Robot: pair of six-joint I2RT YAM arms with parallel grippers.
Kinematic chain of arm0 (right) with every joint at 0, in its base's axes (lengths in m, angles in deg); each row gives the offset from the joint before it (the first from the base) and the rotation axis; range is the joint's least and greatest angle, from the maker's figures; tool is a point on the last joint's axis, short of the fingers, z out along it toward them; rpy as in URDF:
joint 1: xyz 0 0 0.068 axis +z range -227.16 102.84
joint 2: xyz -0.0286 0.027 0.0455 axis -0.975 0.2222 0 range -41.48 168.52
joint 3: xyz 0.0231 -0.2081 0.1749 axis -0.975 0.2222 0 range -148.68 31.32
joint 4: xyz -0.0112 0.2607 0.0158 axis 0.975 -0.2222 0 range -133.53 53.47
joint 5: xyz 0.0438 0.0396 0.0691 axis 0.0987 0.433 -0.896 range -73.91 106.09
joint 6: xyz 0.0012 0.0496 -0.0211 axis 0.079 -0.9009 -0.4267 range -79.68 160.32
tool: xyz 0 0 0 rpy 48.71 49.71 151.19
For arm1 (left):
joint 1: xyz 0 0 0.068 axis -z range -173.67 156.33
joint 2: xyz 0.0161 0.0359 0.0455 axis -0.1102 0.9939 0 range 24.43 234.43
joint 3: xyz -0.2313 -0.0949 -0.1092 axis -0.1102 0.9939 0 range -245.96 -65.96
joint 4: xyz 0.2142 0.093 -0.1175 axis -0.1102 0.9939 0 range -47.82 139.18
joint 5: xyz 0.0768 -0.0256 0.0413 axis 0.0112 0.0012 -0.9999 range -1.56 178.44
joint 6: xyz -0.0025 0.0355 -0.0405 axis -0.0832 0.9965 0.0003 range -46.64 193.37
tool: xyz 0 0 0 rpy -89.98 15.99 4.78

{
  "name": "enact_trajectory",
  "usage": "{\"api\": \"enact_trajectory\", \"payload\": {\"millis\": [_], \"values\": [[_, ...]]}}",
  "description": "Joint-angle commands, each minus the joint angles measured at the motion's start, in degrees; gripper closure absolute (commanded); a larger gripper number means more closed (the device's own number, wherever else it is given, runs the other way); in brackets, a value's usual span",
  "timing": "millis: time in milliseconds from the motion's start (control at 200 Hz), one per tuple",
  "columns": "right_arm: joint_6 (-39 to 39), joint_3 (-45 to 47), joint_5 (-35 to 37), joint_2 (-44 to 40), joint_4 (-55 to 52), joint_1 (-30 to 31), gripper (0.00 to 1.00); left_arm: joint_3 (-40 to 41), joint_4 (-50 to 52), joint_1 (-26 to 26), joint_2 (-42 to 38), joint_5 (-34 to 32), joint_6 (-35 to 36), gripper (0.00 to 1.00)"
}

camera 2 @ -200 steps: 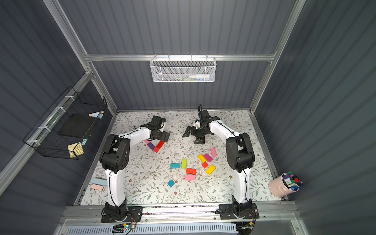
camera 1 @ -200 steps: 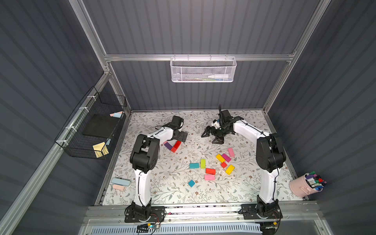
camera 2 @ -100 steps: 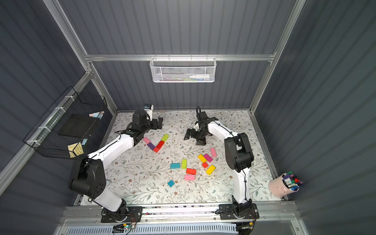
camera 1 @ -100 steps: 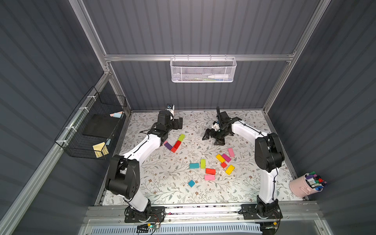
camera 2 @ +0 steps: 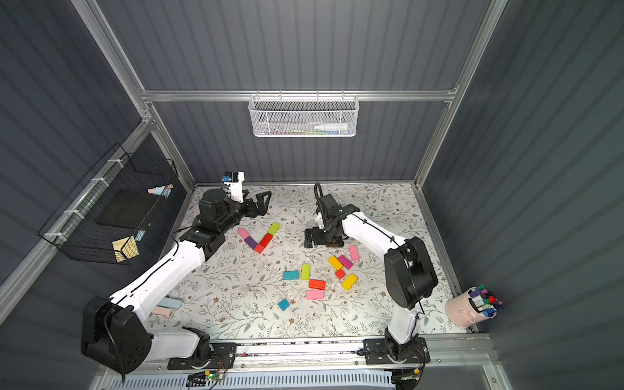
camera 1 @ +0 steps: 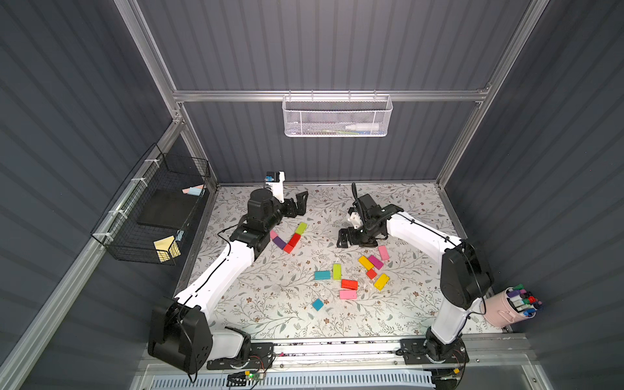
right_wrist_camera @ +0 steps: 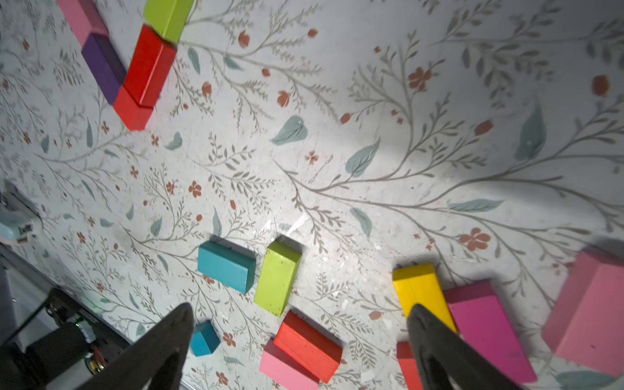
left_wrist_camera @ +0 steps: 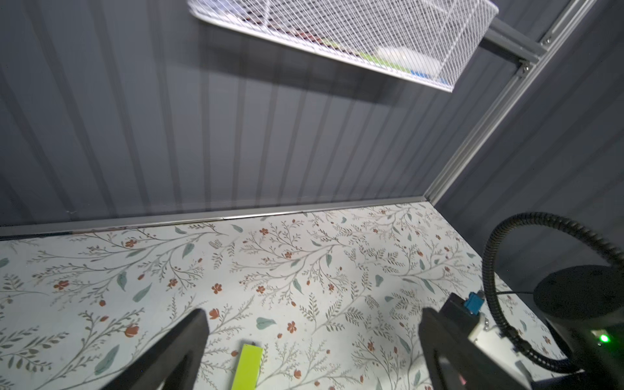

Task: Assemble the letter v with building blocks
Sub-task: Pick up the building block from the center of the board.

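Observation:
Five building blocks lie end to end in a V on the floral mat: pink (camera 2: pixel 242 232), purple (camera 2: pixel 250 241), a small red one (camera 2: pixel 259 249) at the point, red (camera 2: pixel 266 240) and lime (camera 2: pixel 274 228). Several loose blocks lie front right, among them teal (camera 1: pixel 322 275), lime (camera 1: pixel 337 271), red (camera 1: pixel 349 284), yellow (camera 1: pixel 365 262) and magenta (camera 1: pixel 375 261). My left gripper (camera 1: pixel 300 204) hangs open behind the V, holding nothing; its wrist view shows the lime block's end (left_wrist_camera: pixel 248 366) below the gripper (left_wrist_camera: pixel 313 314). Between the V and the loose blocks, my right gripper (camera 1: pixel 342 239) is open and empty, and its wrist view shows it (right_wrist_camera: pixel 300 309) above the loose blocks.
A black wire basket (camera 1: pixel 152 209) with a yellow pad hangs on the left wall. A white mesh basket (camera 1: pixel 337 116) hangs on the back wall. A pink cup of markers (camera 1: pixel 516 305) stands front right. Pastel cases (camera 2: pixel 165 307) lie front left by the left arm.
My left arm has stretched out and its gripper has drawn back from the V, uncovering the lime block at the V's right tip. The right gripper has shifted slightly toward the front.

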Motion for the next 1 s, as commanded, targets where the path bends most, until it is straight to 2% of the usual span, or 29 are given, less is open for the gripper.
{"api": "enact_trajectory", "payload": {"millis": [0,105,180,420,590,750,995], "values": [[2.65,1.89,3.2,-1.98,-2.35,4.73,0.06,1.03,4.17,4.13,0.56,-2.31,-1.56,0.01],[2.88,3.38,6.49,-3.5,-2.0,11.39,0.07,2.15,4.96,4.34,-0.48,-0.39,-2.26,0.01],[1.51,5.17,8.25,-4.53,0.1,13.97,0.09,2.68,5.1,4.29,-1.89,-0.65,-2.86,0.0],[-5.79,3.02,10.98,1.43,-3.11,14.5,0.28,0.68,9.66,4.11,-1.19,-4.65,-5.15,0.01],[-10.68,-0.74,13.19,6.72,-6.88,14.58,0.41,1.35,6.7,3.88,-1.24,-3.03,-5.25,0.0],[-14.41,-1.74,14.02,8.9,-7.72,14.76,0.45,1.68,5.99,3.77,-0.92,-3.32,-5.17,0.01],[-18.34,-2.67,12.35,11.12,-5.43,14.76,0.45,2.91,5.96,2.88,-1.71,-4.47,-4.58,0.01]]}}
